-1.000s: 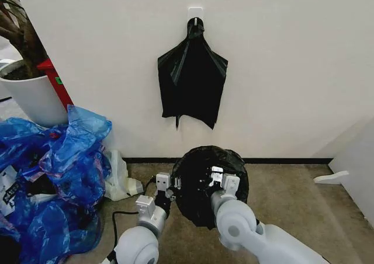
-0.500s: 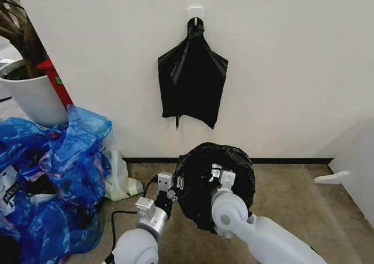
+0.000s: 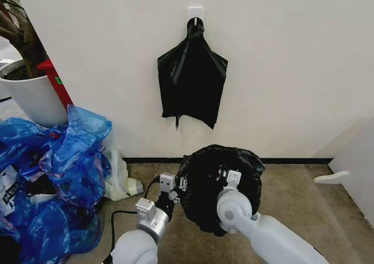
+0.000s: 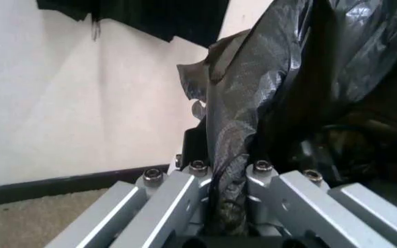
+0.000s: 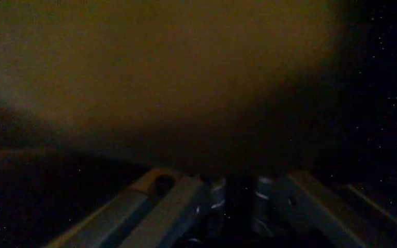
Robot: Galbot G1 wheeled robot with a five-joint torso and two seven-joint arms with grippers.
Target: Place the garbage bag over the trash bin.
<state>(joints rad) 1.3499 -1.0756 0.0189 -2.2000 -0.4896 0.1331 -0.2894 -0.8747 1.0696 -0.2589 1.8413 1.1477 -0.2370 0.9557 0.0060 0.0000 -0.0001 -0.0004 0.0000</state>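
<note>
Since a second ago the garbage bag [image 3: 217, 185] has spread wider toward the robot's right, and its open mouth has widened. The right gripper [image 3: 229, 176] has shifted rightward with it, and the right arm now reaches in at a steeper slant. The left gripper [image 3: 173, 185] has edged slightly right as well.

The bag sits on the beige floor [image 3: 292, 200] near the wall [image 3: 292, 71], draped over something round. The trash bin itself is wholly covered by black film in the head view, so its rim cannot be made out.

The left wrist view shows what the head view does not: the left gripper's fingers [image 4: 178, 194] are clamped on a gathered fold of the bag's film, which rises from between them. From the head the left gripper merely sits against the bag's left side.

The right wrist view is dark and murky, with only dim finger rails [image 5: 178, 199] close together and a dark strip between them; I cannot tell whether they grip the film. In the head view the right gripper reaches into the bag's open mouth.

A second black bag [image 3: 191, 77] hangs from a hook on the wall above. Blue plastic bags [image 3: 58, 170] are heaped at the left, beside a white plant pot [image 3: 29, 94].
</note>
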